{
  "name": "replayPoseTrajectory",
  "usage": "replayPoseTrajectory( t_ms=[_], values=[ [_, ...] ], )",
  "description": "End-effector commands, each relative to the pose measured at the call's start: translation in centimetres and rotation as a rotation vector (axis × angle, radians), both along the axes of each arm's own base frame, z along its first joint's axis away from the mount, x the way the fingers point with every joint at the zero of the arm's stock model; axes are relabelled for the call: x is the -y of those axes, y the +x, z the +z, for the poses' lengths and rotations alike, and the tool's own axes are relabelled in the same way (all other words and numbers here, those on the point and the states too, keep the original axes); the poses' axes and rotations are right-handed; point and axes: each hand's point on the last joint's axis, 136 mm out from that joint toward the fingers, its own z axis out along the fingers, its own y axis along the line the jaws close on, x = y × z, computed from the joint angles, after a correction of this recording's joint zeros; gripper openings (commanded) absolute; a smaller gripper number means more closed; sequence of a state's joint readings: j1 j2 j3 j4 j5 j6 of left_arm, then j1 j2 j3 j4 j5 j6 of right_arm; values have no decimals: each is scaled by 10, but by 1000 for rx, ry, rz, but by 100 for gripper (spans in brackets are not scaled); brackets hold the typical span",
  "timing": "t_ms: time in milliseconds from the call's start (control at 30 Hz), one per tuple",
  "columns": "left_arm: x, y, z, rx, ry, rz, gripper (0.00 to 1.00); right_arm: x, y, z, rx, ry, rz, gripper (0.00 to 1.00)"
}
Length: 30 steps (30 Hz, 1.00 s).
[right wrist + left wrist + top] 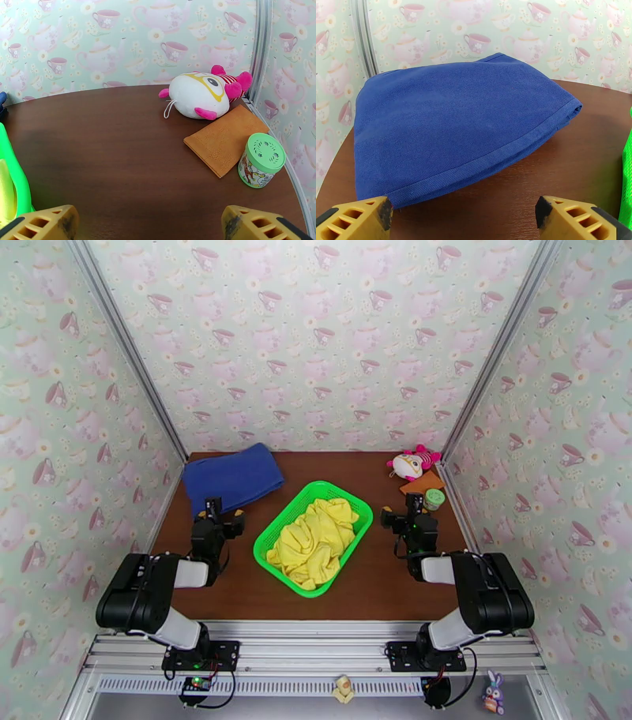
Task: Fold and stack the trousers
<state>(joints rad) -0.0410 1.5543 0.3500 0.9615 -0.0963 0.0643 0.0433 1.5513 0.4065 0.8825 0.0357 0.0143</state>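
Observation:
The yellow trousers (316, 540) lie crumpled in a green basket (273, 531) at the middle of the brown table; a sliver of them (6, 189) shows at the left edge of the right wrist view. My left gripper (215, 507) rests left of the basket, open, with its yellow fingertips (363, 217) spread wide just short of a folded dark blue cloth (454, 122). On the other side of the basket sits my right gripper (401, 512), also open and empty, its fingertips (260, 225) far apart over bare table.
The dark blue cloth (233, 477) lies at the back left. A pink and white plush toy (201, 94), an orange cloth square (225, 140) and a green-lidded tub (261, 160) sit at the back right. Patterned walls close in three sides.

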Motion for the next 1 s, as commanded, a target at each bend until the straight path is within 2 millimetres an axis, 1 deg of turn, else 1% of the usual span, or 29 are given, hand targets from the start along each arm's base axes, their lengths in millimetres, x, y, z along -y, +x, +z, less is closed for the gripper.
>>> replayPoseTrajectory(
  t_ms=[0, 700, 833, 867, 933, 967],
  values=[
    [-3, 3, 2, 3, 16, 17, 100, -1, -1, 1, -1, 8, 14, 99],
    [-4, 4, 1, -2, 10, 21, 100, 2, 0, 0, -6, 5, -6, 99],
    [-6, 2, 4, 14, 21, 39, 100, 0, -2, 3, 9, -17, -15, 99],
    [-8, 0, 9, 32, 27, 69, 100, -1, -3, 7, 12, -36, -29, 100],
    [-20, -11, 27, 62, 33, 158, 99, 7, -12, 23, 28, -65, -123, 99],
    [-21, -19, 41, 83, 50, 193, 97, 8, -20, 35, 28, -85, -176, 99]
  ],
)
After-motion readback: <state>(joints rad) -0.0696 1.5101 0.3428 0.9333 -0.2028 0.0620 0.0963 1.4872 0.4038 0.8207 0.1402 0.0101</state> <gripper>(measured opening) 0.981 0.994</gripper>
